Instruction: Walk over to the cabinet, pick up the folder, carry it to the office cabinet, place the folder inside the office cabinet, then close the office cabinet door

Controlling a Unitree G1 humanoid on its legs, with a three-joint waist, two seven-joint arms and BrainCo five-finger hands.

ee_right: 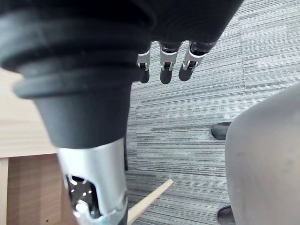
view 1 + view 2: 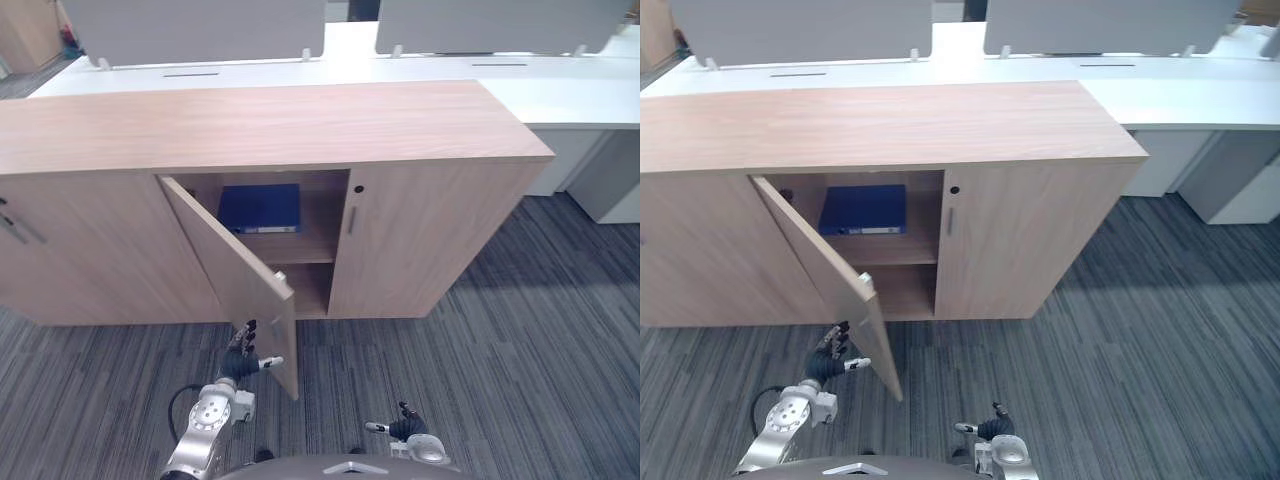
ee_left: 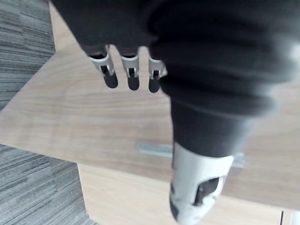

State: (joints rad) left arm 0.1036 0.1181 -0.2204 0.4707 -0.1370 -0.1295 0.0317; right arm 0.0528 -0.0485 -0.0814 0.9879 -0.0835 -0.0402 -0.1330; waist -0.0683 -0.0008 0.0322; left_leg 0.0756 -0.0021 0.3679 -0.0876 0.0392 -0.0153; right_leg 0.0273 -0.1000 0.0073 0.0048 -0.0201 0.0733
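Both left hand and right hand show relaxed, empty fingers; folder lies inside the cabinet, well apart.

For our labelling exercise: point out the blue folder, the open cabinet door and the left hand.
blue folder (image 2: 260,208): left eye view, cover.
open cabinet door (image 2: 238,262): left eye view, panel middle.
left hand (image 2: 240,358): left eye view, dark cover.

Silver arms, dark ribbed covers, dark-tipped fingers
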